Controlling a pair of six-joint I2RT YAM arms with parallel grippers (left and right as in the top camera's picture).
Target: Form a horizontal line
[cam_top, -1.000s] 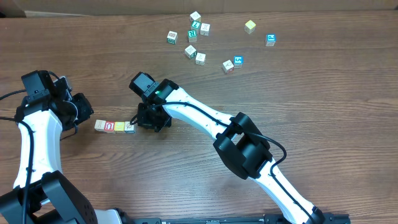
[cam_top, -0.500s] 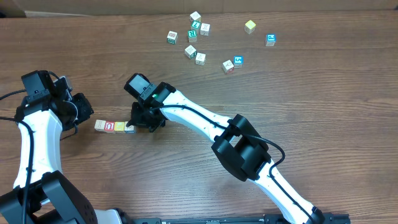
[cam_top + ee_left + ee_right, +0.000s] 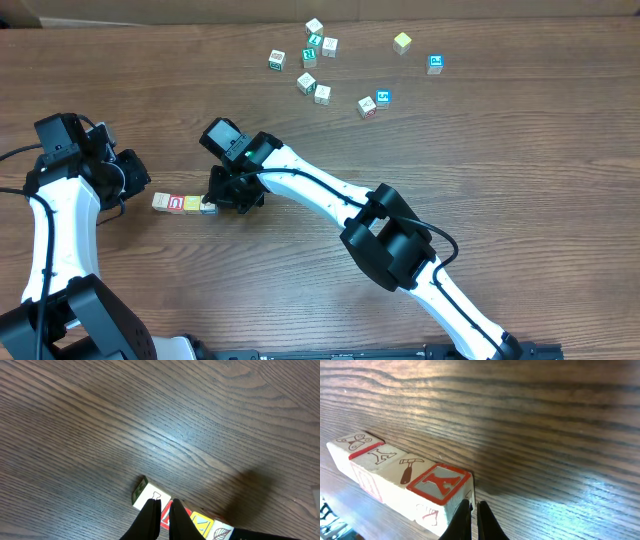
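Looking down, we see a wood table with two white arms over it. The right arm is the largest thing. It runs from bottom right diagonally up-left, black elbow block mid-table, wrist tipped down. The left arm goes up the left edge and bends right at the top.

The right gripper sits at the right end of the line, its jaws pinched almost together with nothing between them. In the wrist view we see the tips just against the side of the red-framed end cube.

The left gripper is at the line's left end, over the white cube. Its jaws are drawn near-closed with a thin slit and grip nothing. It does not touch the cube.

The line lies left of centre between the two grippers. It is four small cubes in a straight row, touching side to side. Loose cubes are scattered along the far top edge, well apart from the line.
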